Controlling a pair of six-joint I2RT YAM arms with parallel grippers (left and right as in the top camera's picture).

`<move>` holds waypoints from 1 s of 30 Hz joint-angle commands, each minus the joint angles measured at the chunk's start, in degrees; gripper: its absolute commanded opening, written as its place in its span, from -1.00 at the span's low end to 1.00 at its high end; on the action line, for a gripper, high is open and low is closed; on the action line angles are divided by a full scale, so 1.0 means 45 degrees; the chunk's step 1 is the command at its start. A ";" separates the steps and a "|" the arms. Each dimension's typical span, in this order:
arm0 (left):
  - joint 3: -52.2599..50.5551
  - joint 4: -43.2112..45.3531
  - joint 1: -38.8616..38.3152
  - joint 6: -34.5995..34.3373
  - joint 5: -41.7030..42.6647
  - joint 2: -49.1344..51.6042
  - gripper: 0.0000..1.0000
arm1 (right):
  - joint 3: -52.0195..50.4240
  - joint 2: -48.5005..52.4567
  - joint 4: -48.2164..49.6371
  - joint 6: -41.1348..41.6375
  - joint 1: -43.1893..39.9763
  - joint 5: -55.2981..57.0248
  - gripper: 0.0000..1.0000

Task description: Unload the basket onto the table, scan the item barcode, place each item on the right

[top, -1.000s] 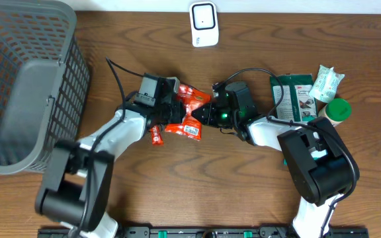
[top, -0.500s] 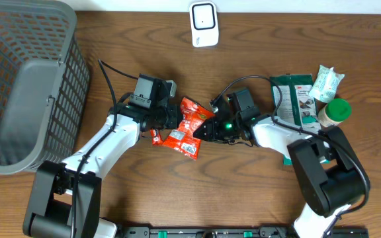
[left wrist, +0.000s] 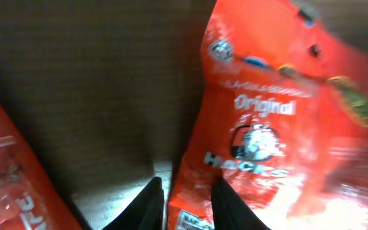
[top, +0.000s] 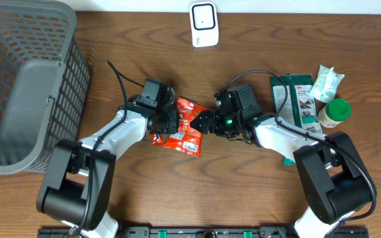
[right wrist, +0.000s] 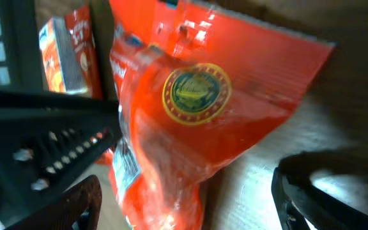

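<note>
On the bench (top: 197, 192), the left end effector (top: 172, 121) stood part open over the red candy bag's edge. The right end effector (top: 202, 123) stood spread beside it. A small red packet (top: 156, 137) lay alongside. Farther off were a green pouch (top: 299, 99), a jar (top: 337, 110), a basket (top: 78, 73) and the scanner (top: 204, 24).

So the right gripper (top: 202, 123) let go of the red snack bag (top: 186, 125): a second ago its jaws were clamped on the bag's right edge, and they ended up wide apart with the bag between them. The bag also slid a bit toward the near edge of the table (top: 243, 192) and twisted on the way. It was carried by the left gripper (top: 172, 120), whose arm swung out and then came back in.
</note>
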 commanded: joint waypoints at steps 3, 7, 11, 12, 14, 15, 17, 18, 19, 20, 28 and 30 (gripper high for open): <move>-0.0121 -0.0044 -0.0029 0.0121 -0.0180 0.0559 -0.47 | -0.0092 0.0199 0.0432 0.0646 0.0039 0.0831 0.57; -0.0219 -0.0039 -0.0029 0.0117 -0.0369 0.0573 -0.46 | -0.0092 0.0821 0.1481 0.1399 0.0044 0.0296 0.46; -0.0476 -0.0034 -0.0029 0.0121 -0.0913 0.0573 -0.46 | -0.0092 0.1059 0.1899 0.2089 0.0039 -0.0010 0.41; -0.0559 -0.0034 -0.0029 0.0121 -0.0947 0.0573 -0.47 | -0.0092 0.1146 0.1899 0.2132 0.0049 0.0000 0.40; -0.0573 -0.0029 -0.0029 0.0121 -0.0942 0.0573 -0.47 | -0.0092 0.1282 0.1919 0.2152 0.0107 0.0117 0.39; -0.0573 0.0015 -0.0029 0.0121 -0.0942 0.0573 -0.46 | -0.0092 0.1384 0.2001 0.2254 0.0160 0.0126 0.37; -0.0573 0.0112 -0.0029 0.0121 -0.0942 0.0573 -0.46 | -0.0092 0.1540 0.2229 0.2414 0.0272 0.0019 0.29; -0.0573 0.0155 -0.0029 0.0121 -0.0942 0.0573 -0.47 | -0.0092 0.1690 0.2443 0.2599 0.0393 -0.0049 0.24; -0.0573 0.0160 -0.0029 0.0121 -0.0942 0.0573 -0.47 | -0.0092 0.1724 0.2492 0.2701 0.0471 -0.0112 0.22; -0.0573 0.0165 -0.0029 0.0121 -0.0942 0.0573 -0.47 | -0.0092 0.1836 0.2618 0.2803 0.0568 -0.0078 0.20; -0.0573 0.0155 -0.0029 0.0121 -0.0942 0.0573 -0.47 | -0.0092 0.1914 0.3643 0.2749 0.0719 -0.0053 -0.22; -0.0573 0.0155 -0.0029 0.0121 -0.0942 0.0573 -0.47 | -0.0092 0.1914 0.3555 0.2749 0.0719 0.0194 -0.37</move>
